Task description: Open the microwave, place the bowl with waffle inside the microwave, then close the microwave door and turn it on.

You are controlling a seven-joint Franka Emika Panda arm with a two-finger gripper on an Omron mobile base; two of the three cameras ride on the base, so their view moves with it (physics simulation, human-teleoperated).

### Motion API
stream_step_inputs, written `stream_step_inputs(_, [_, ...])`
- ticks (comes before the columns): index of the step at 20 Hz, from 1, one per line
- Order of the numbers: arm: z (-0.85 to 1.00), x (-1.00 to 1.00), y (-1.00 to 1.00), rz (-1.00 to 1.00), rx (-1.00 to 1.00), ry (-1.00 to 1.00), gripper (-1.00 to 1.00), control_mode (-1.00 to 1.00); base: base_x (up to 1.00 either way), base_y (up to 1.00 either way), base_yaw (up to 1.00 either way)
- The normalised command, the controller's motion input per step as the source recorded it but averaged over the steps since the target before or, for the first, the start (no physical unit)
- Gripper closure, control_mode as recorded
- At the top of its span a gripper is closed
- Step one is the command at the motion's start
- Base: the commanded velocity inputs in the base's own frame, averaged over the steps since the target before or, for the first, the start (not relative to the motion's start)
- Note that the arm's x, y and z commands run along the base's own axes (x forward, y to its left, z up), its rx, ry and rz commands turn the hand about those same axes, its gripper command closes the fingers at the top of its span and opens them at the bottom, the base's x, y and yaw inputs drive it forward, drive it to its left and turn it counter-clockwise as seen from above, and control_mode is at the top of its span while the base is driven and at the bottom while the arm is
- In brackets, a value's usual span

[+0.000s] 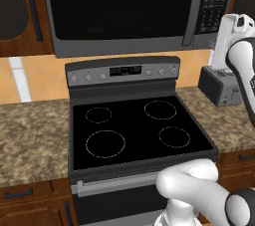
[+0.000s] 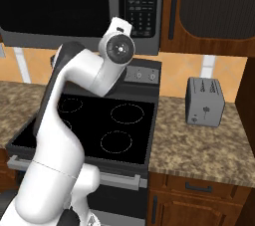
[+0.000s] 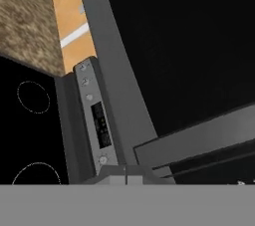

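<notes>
Microwave (image 1: 124,11) above stove (image 1: 134,130); microwave door (image 1: 119,3) shut, contents unseen.

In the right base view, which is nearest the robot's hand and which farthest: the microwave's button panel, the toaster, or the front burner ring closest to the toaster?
1. Button panel: just above and right of the hand, on the microwave.
2. Front burner ring: well below the hand, on the stove.
3. Toaster: far right, on the counter.
</notes>
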Motion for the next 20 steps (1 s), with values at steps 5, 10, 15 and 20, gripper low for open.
stream_step_inputs(5, [0.00, 0.27, -0.74, 0.00, 0.00, -0.12, 1.00, -1.00, 0.00, 0.00, 0.00])
stream_step_inputs(10, [0.02, 0.23, -0.14, 0.01, 0.01, -0.15, 1.00, -1.00, 0.00, 0.00, 0.00])
stream_step_inputs(15, [0.13, 0.13, 0.06, 0.00, 0.00, -0.08, 1.00, -1.00, 0.00, 0.00, 0.00])
stream_step_inputs(20, [0.00, 0.42, 0.00, 0.00, 0.00, 0.00, 1.00, -1.00, 0.00, 0.00, 0.00])
